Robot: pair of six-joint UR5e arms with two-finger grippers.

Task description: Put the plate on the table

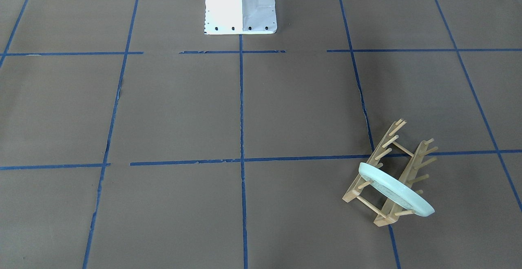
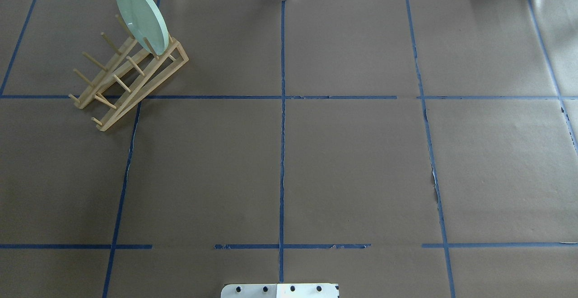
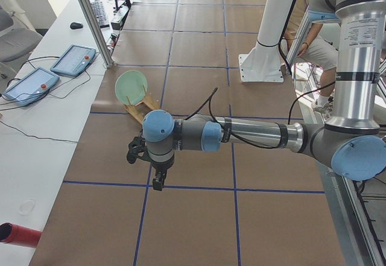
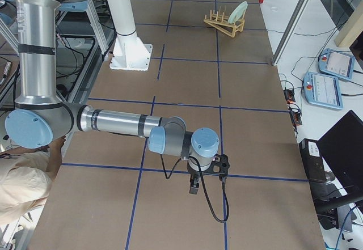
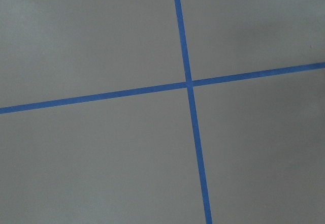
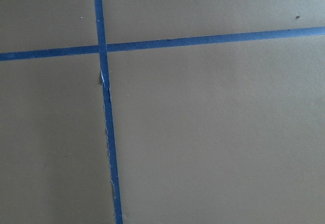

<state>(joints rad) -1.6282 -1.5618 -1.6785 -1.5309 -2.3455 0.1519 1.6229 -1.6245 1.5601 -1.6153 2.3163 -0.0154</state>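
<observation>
The pale mint-green plate (image 2: 141, 17) stands on edge between the pegs at one end of a wooden peg rack (image 2: 135, 83), at the table's (image 2: 352, 162) far left. It also shows in the front-facing view (image 1: 393, 191), the left view (image 3: 131, 87) and the right view (image 4: 239, 11). My left gripper (image 3: 134, 152) hangs over the table well short of the rack and shows only in the left view. My right gripper (image 4: 221, 166) hangs over the table's other end, far from the plate. I cannot tell whether either is open or shut. Both wrist views show only brown paper and blue tape.
The white robot base (image 1: 240, 8) stands at the table's near edge, in the middle. A side desk with teach pendants (image 3: 72, 60) and an aluminium post (image 3: 90, 19) border the far side. A seated person (image 3: 313, 43) is behind the robot.
</observation>
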